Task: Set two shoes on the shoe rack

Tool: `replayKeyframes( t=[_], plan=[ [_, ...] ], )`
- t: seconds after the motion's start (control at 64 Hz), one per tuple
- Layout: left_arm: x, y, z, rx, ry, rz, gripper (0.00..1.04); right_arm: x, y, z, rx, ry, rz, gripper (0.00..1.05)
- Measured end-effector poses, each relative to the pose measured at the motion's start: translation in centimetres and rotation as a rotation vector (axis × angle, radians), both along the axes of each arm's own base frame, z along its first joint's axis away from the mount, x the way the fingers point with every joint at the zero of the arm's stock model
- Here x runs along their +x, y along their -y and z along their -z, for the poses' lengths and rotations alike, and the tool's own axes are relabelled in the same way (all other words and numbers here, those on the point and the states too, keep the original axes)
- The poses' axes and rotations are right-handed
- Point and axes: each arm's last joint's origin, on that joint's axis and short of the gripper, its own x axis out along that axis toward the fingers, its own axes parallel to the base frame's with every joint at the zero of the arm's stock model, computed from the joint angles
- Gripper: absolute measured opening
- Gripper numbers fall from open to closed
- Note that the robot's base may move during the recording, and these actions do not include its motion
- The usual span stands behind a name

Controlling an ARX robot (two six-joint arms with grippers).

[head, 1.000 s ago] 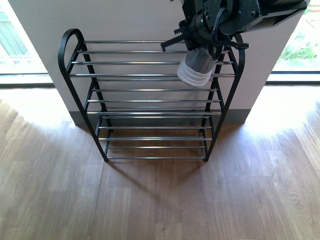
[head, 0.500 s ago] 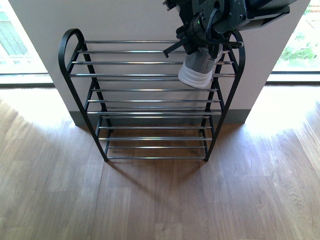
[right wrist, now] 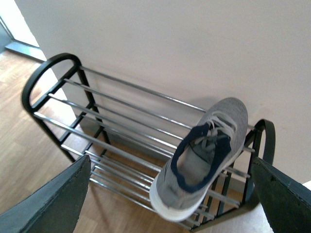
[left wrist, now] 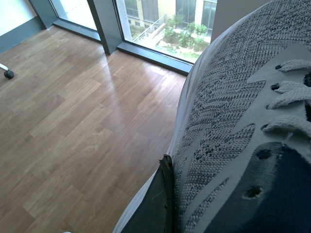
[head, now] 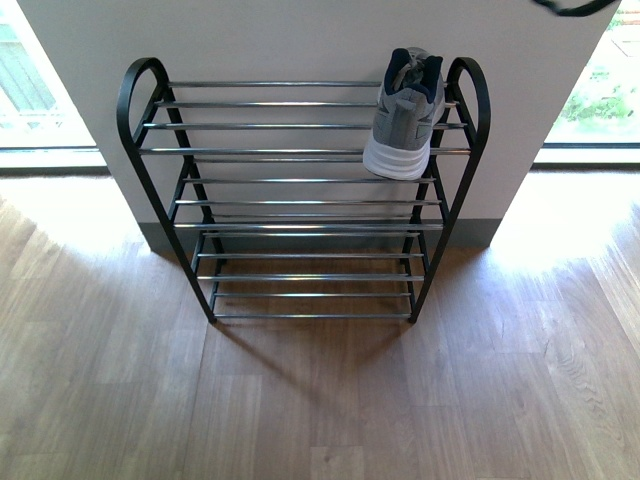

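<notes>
Right hand (right wrist: 167,194): fingers spread wide, nothing between them, well clear of the shoe rack (head: 260,126).

First sneaker (head: 405,115): sits on the top tier at the right end, just beside the arched side frame. Toe points to the wall (head: 280,40); heel overhangs the front rod. I judge it was set hard to the end so the space beside it stays free for its mate.

Left hand (left wrist: 209,208): pinching the second sneaker (left wrist: 228,97), held aloft over the wooden floor (left wrist: 73,121). One dark finger (left wrist: 164,194) presses its side; the other I cannot make out. Carried ready for the rack, I judge.

Look of the pair: grey knit upper, white sole, dark collar, pale laces.
</notes>
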Motion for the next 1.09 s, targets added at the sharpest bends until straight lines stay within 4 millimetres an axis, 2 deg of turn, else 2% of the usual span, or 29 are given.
replayKeyframes(
  t=[0.313,0.5,0.563,0.672,0.735,0.828,0.891,1.094],
  plan=[
    [0.0,0.0,0.0,0.0,0.0,0.0,0.02,-14.1,7.5,-3.0,0.168,-0.056,-0.087,0.96],
    [0.0,0.0,0.0,0.0,0.0,0.0,0.02,-20.5,11.2,-3.3,0.266,-0.058,-0.094,0.96],
    [0.0,0.0,0.0,0.0,0.0,0.0,0.02,-21.5,11.8,-3.3,0.277,-0.032,-0.08,0.96],
    [0.0,0.0,0.0,0.0,0.0,0.0,0.02,-22.0,11.9,-3.7,0.268,0.02,-0.056,0.94],
    [0.0,0.0,0.0,-0.001,0.0,0.002,0.02,-22.0,11.8,-2.9,0.187,0.193,0.162,0.83],
    [0.0,0.0,0.0,0.001,0.0,-0.001,0.02,-22.6,12.4,-1.6,0.144,0.293,0.389,0.67],
    [0.0,0.0,0.0,0.001,0.001,-0.002,0.02,-23.0,12.7,-0.8,0.134,0.305,0.439,0.56],
    [0.0,0.0,0.0,0.0,0.0,0.001,0.02,-23.9,13.8,1.4,0.117,0.297,0.442,0.23]
  ],
)
